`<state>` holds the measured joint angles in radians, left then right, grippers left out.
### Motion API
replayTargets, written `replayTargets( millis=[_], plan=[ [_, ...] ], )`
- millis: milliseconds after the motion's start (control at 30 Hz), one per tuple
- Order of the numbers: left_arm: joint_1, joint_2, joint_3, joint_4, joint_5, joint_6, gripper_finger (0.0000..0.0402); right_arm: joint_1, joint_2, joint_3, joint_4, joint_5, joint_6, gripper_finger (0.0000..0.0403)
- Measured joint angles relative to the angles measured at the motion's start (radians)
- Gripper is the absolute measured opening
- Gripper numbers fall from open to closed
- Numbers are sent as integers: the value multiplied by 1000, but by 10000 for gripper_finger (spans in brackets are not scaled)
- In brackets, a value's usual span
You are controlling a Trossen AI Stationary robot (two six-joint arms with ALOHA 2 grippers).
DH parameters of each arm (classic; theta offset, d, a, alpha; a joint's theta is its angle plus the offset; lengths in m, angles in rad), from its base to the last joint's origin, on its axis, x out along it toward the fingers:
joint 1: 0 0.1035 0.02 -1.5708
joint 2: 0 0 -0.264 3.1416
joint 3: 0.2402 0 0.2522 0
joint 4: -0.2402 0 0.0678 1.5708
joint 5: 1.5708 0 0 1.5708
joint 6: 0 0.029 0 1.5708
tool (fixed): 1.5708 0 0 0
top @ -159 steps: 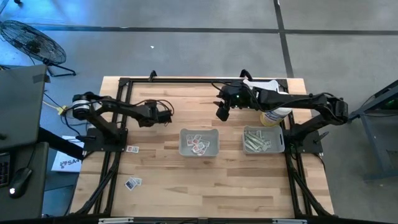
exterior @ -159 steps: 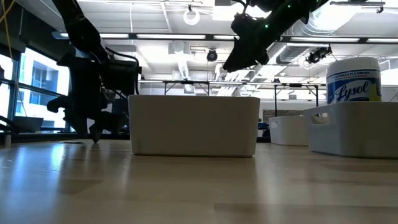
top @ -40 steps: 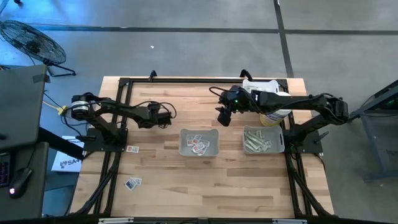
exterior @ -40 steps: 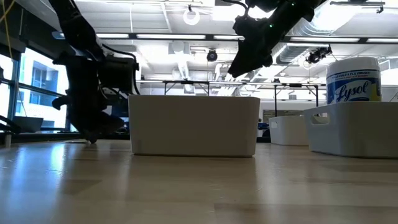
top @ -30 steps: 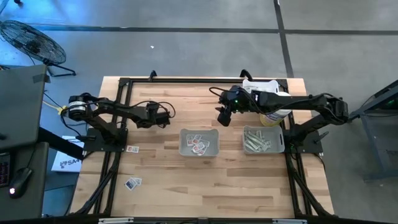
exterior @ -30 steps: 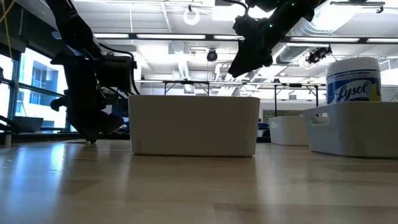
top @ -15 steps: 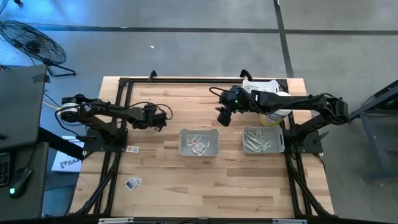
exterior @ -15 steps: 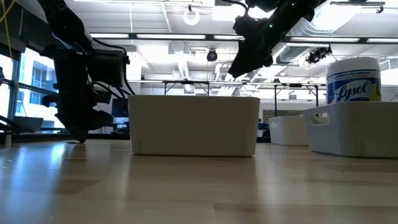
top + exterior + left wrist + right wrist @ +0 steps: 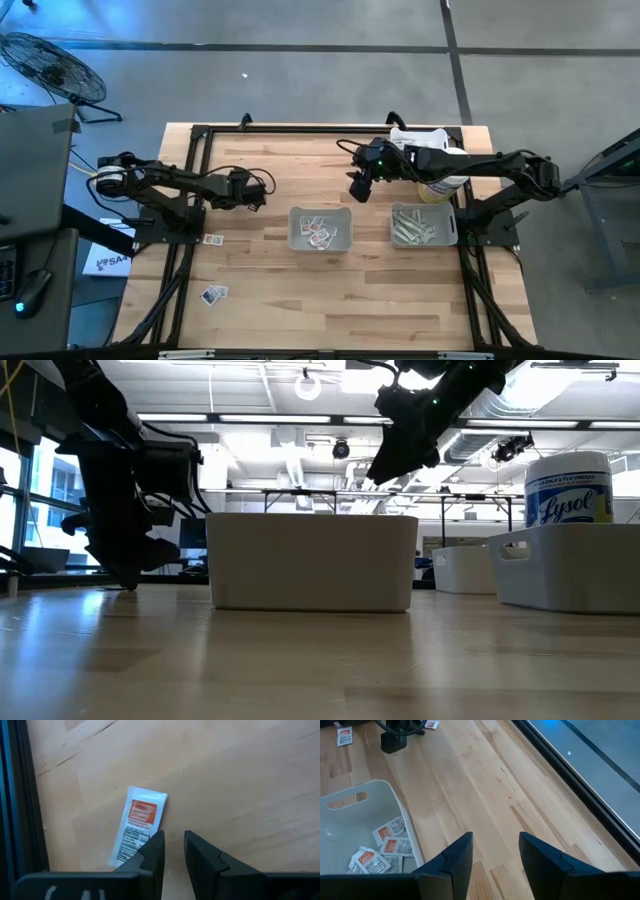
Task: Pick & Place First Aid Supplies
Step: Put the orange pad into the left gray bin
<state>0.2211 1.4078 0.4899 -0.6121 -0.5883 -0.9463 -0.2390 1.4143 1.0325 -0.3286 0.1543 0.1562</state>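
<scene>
The left pincer has slid outward along the desk over the past second, away from the middle tray and toward the black frame rail at the desk's left side. It now hangs low over a loose white packet with an orange label, which lies flat on the wood close to the rail. In the left wrist view its fingers stand only narrowly parted, with nothing between them, and one fingertip sits at the packet's edge. That suggests a pick is being lined up, not yet made. The right pincer has not shifted in that time, held spread and empty above the desk behind the middle tray, where several white and orange packets already lie. Pale strips fill the right-hand tray; a white bottle stands behind it. Another packet and a pair wait near the left frame.
</scene>
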Motion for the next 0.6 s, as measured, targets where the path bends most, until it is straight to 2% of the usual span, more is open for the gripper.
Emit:
replayTargets(
  millis=[400,600],
  plan=[
    [2,-58,2,-36,-56,36,69,0,0,0,0,0,0,154],
    [3,-57,2,-11,-27,51,69,0,0,0,4,0,0,153]
  ],
)
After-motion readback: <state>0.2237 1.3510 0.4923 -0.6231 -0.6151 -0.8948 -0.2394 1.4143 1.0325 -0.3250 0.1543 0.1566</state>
